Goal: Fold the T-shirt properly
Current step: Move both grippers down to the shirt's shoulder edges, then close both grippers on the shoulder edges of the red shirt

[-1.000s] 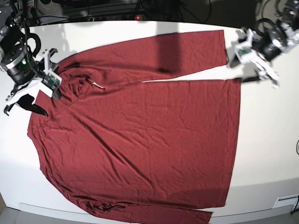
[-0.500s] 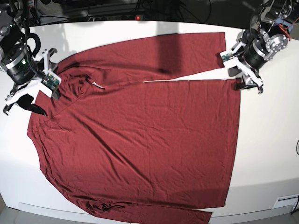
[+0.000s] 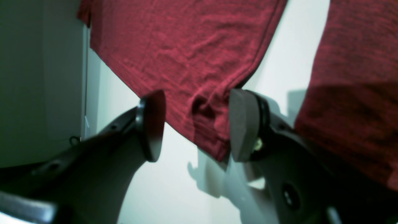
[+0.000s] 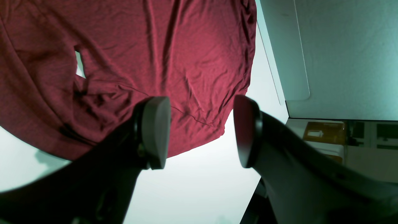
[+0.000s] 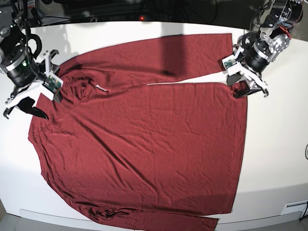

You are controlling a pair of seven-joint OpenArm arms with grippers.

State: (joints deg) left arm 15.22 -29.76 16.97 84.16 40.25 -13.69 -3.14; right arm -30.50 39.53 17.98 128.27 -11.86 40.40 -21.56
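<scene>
At the far left the right claw (image 5: 30, 96) hangs over the shirt's shoulder edge, its pads (image 4: 155, 132) spread apart with nothing between them. The shirt (image 5: 144, 139) lies spread flat across the white surface (image 5: 274, 144), collar toward that claw, one sleeve (image 5: 159, 57) stretched along the far side, another trailing off the near edge. At the right, the left claw (image 5: 250, 86) stands open at the hem corner, beside the cuff, cloth between its pads (image 3: 242, 124) but not pinched.
</scene>
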